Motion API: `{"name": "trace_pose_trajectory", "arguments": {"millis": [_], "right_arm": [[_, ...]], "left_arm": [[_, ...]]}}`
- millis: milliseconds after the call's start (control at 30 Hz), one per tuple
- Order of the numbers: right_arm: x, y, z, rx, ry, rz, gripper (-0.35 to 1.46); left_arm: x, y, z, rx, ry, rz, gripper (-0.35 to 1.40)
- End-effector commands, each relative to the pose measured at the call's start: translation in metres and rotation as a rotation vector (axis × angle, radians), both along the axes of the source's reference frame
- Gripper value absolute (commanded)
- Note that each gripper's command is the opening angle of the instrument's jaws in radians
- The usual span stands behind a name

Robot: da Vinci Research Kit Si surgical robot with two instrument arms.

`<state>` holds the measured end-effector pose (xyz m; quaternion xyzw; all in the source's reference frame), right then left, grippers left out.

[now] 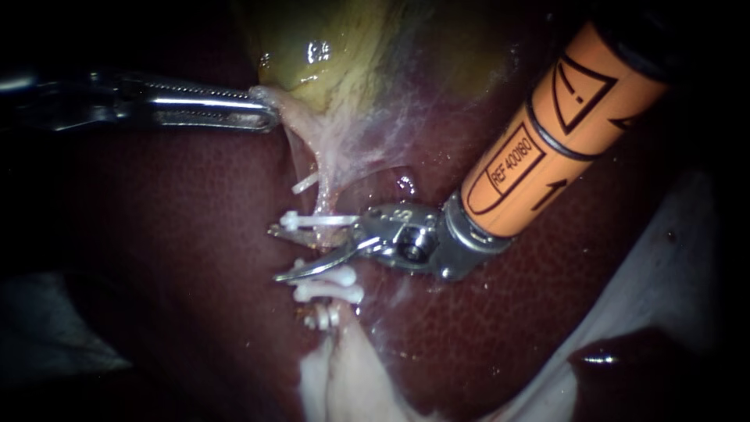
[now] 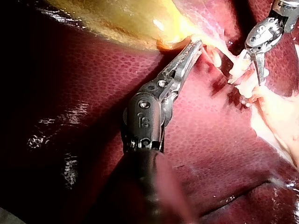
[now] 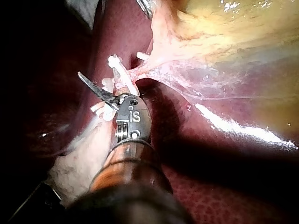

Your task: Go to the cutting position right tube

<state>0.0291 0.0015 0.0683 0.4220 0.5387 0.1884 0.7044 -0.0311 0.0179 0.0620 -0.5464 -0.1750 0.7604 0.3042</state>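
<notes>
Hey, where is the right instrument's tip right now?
In the endoscope view, the right instrument comes in from the upper right; its open jaws straddle the tube below the gallbladder, between the upper clip and the lower clips.

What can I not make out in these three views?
Endoscope view: the tube's stretch between the right instrument's open blades, hidden by a clip.
Right wrist view: its second blade, among the clips.
Left wrist view: how much gallbladder the left instrument's shut jaws hold, too small.
</notes>
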Motion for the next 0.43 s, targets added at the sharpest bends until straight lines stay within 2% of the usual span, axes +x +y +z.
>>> {"name": "trace_pose_trajectory", "arguments": {"millis": [33,433], "right_arm": [[0.0001,-0.0001,-0.0001,-0.001,0.000,-0.003,1.32],[0.0001,-0.0001,0.0001,-0.001,0.004,-0.004,1.32]], "left_arm": [[0.0000,0.0000,0.0000,-0.001,-0.001,0.001,-0.35],[-0.0001,0.0000,0.0000,-0.001,0.000,0.000,-0.35]]}}
